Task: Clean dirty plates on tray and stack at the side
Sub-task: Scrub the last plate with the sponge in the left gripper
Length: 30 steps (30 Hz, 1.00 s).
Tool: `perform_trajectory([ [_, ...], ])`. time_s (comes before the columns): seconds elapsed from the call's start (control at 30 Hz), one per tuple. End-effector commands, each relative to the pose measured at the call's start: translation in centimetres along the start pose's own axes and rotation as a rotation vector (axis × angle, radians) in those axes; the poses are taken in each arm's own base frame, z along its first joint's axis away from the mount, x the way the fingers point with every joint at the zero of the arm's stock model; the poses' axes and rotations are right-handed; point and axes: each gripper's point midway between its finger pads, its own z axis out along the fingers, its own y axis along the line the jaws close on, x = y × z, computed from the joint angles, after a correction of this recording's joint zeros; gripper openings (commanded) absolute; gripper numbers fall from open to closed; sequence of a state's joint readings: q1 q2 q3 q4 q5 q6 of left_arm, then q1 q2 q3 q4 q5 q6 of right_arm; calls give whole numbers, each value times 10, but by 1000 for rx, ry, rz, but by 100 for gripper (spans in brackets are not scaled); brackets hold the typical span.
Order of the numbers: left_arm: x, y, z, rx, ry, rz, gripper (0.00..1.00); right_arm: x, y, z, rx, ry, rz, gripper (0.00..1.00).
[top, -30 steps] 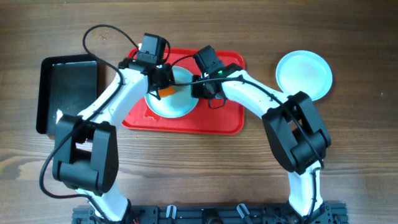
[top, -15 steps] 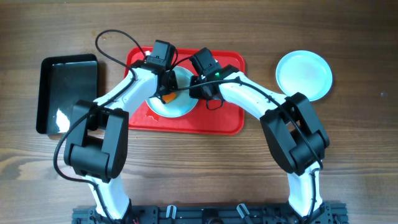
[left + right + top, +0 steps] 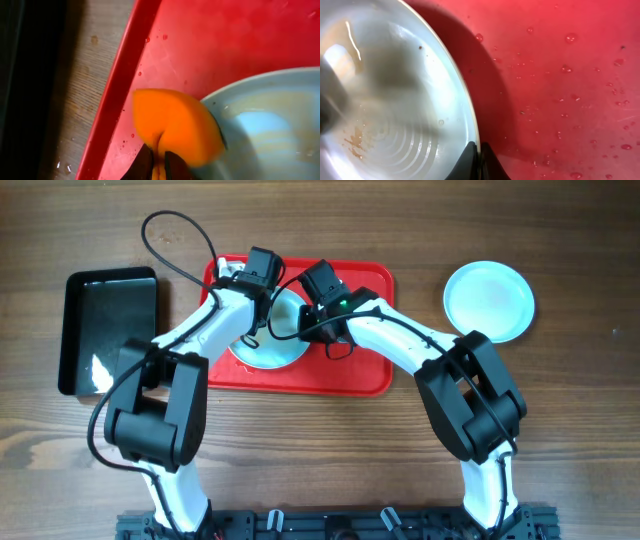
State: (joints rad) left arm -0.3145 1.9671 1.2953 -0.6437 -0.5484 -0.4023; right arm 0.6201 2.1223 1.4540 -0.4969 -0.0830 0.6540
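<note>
A pale bluish white plate [image 3: 268,345] lies on the red tray [image 3: 355,370], partly hidden by both arms. My left gripper [image 3: 258,308] is shut on an orange sponge [image 3: 172,125], which sits at the plate's left rim [image 3: 250,120] over the tray [image 3: 165,45]. My right gripper [image 3: 312,315] is shut on the plate's right rim [image 3: 470,125]. The right wrist view shows small brown smears [image 3: 355,140] inside the plate. A second, clean plate [image 3: 488,300] lies on the table to the right of the tray.
A glossy black tray [image 3: 108,328] lies on the wooden table left of the red tray. Water drops dot the red tray [image 3: 570,40]. A black cable [image 3: 175,250] loops above the left arm.
My left gripper has moved with the sponge from the plate's middle to its upper left rim. The right gripper has shifted slightly left, still on the rim.
</note>
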Motion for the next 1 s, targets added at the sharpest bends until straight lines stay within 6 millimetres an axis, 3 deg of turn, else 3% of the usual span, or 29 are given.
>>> perform_trajectory([
  [0.0, -35, -11, -50, 180, -92, -82, 4, -5, -24, 5, 80, -14, 15, 4],
  [0.1, -32, -48, -67, 414, -41, -82, 4, -5, -23, 5, 75, -14, 19, 4],
  [0.23, -14, -78, -71, 563, 48, -51, 4, -4, -22, 5, 71, -9, 22, 4],
  [0.47, 10, -93, -45, 543, 132, -16, 4, -3, -20, 5, 60, -2, 22, 4],
  [0.57, 22, -100, -24, 522, 171, 2, 4, -3, -20, 5, 61, -2, 22, 4],
  [0.7, 32, -84, -8, 414, 193, 19, 4, -2, -21, 5, 62, 0, 8, 4],
  [0.83, 41, -48, 3, 231, 198, 111, 4, -2, -22, 5, 67, 4, -3, 4],
  [0.97, 35, -5, 8, -6, 148, 155, 4, -2, -22, 5, 67, 4, -3, 4],
])
